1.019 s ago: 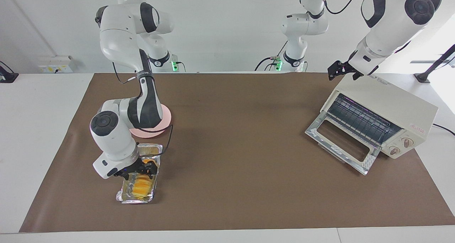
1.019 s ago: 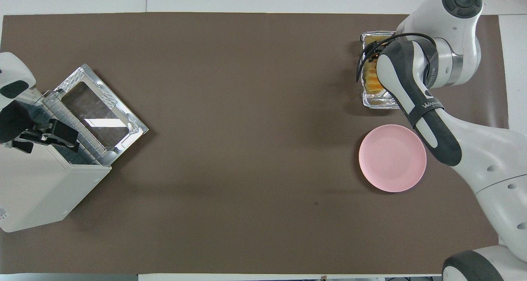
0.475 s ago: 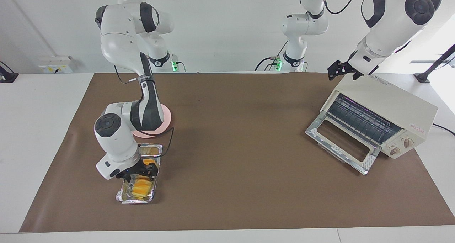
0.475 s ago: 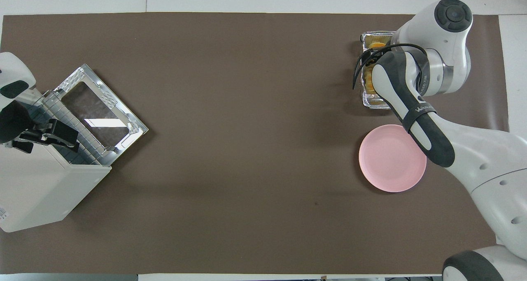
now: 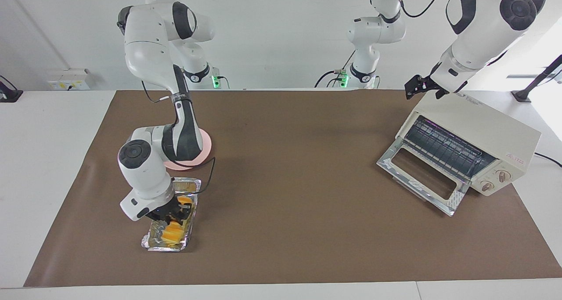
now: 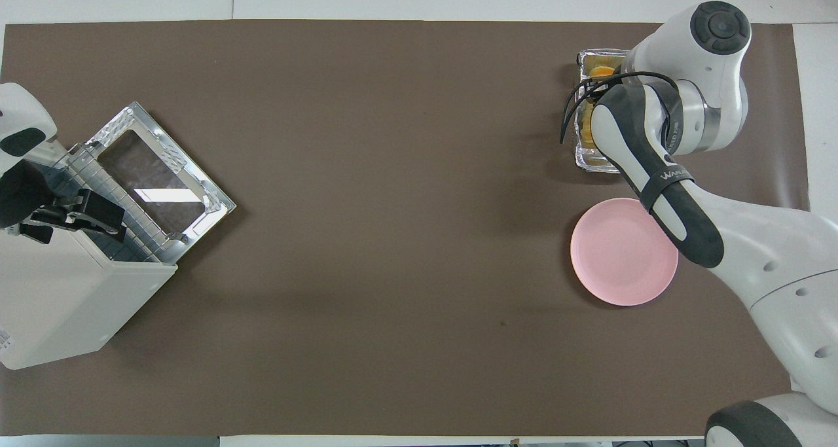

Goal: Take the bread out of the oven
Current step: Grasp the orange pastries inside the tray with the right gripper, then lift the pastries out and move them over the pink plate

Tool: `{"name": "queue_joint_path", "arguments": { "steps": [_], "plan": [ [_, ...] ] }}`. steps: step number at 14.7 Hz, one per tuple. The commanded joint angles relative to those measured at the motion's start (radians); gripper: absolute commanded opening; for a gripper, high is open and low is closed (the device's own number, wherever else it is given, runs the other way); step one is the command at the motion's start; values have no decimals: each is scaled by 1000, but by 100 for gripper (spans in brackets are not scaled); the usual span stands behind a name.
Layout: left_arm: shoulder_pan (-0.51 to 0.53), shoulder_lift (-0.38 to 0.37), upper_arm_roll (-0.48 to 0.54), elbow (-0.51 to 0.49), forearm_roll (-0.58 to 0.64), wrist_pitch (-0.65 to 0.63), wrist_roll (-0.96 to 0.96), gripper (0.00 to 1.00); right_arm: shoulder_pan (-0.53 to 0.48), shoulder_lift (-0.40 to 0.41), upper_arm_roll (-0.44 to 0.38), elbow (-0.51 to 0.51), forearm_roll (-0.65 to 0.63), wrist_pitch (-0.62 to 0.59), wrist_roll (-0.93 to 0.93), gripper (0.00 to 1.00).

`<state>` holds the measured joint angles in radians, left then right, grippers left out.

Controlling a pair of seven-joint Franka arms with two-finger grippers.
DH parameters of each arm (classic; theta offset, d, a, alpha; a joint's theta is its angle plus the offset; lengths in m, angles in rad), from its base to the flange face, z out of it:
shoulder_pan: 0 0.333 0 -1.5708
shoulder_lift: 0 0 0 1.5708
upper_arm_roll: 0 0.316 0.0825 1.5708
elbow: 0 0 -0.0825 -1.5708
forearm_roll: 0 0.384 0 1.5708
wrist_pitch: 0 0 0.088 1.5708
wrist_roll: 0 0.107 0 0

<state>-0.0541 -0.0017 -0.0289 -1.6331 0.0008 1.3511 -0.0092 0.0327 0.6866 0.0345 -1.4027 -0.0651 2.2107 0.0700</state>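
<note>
We find the bread (image 5: 172,232) lying in a crinkled foil tray (image 5: 154,243) on the brown mat (image 5: 285,194) toward the right arm's end of the table, well apart from the oven (image 5: 476,142). Around the loaf's middle, the right gripper (image 5: 174,215) is down inside the tray, its dark fingers (image 5: 186,209) at the orange slices; we cannot tell whether they have clamped onto the bread or only bracket it. The end of the loaf farther from the robots shows clear of the claw. Beside the tray, nearer the robots, sits a pink plate (image 6: 622,264). At the left arm's end stands the oven, its door (image 5: 421,177) dropped open, and the left gripper (image 5: 420,88) waits over its top edge, jaws spread, grasping nothing.
</note>
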Motion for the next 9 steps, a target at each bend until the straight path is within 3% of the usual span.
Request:
{"name": "queue_joint_path", "arguments": {
  "steps": [1, 4, 6, 9],
  "plan": [
    [13, -26, -9, -24, 16, 17, 5, 100, -17, -30, 7, -13, -7, -23, -16, 0],
    [13, -26, -9, -25, 16, 17, 5, 100, -19, -47, 10, 63, -10, -185, -18, 0],
    [13, -26, -9, -24, 16, 17, 5, 100, -16, -102, 13, 79, 4, -276, -18, 0],
    [13, -26, -9, -25, 16, 17, 5, 100, -13, -302, 16, -78, 11, -374, -15, 0]
  ]
}}
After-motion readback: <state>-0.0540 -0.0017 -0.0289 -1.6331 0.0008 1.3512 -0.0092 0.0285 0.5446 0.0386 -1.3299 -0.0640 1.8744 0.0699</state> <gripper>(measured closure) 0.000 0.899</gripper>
